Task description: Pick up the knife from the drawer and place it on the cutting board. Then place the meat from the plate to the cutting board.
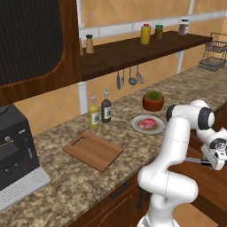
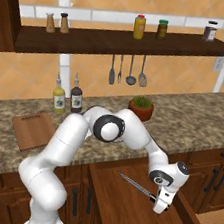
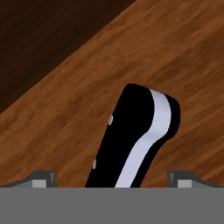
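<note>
I have my gripper [image 2: 160, 207] down inside the open drawer [image 2: 121, 206], near its right side and toward its front edge. My fingers [image 3: 43, 178] stand spread, one on each side of the knife [image 3: 135, 140], and its black handle with the silver strip runs up between them; I cannot tell whether either pad touches it. The knife lies on the drawer's wooden floor, its thin blade [image 2: 133, 183] pointing back and left toward the drawer's rear, the handle end under my hand.

On the counter above, the cutting board [image 1: 93, 150] lies flat toward the left end, close to the front edge, with its slot handle at the back left end and nothing on it. The meat [image 1: 147, 123] sits in the middle of the plate [image 1: 138, 127], farther right along the counter, just in front of a terracotta pot [image 1: 153, 104] with a green plant. Two bottles [image 1: 99, 113] stand behind the board, near the wall.
</note>
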